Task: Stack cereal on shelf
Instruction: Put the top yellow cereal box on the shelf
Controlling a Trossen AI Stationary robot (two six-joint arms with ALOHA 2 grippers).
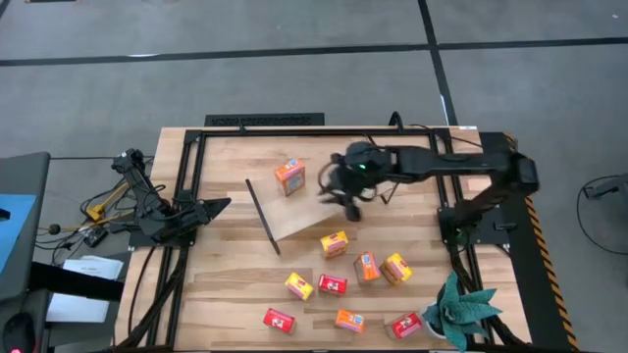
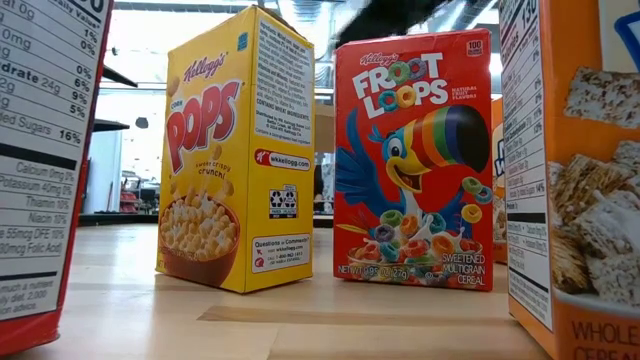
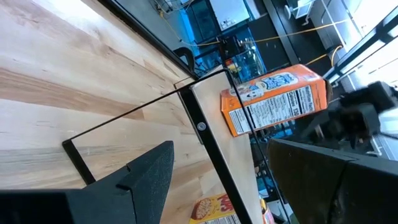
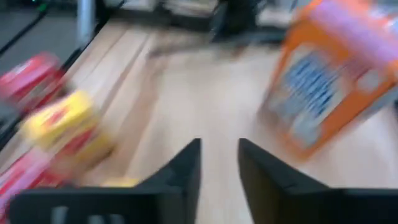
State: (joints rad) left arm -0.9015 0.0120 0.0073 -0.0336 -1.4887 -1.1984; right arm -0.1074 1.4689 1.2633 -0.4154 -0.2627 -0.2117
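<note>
One orange cereal box (image 1: 289, 176) stands on the shelf (image 1: 294, 218). The right tool (image 1: 334, 191) hovers just beside it, fingers slightly apart, holding nothing. Eight boxes (image 1: 335, 244) wait on the desk (image 1: 221, 284). The left tool (image 1: 218, 206) is open, empty.

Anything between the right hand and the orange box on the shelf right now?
Nothing: in the high view only bare shelf board separates the right hand from the orange box; they stand apart.
</note>
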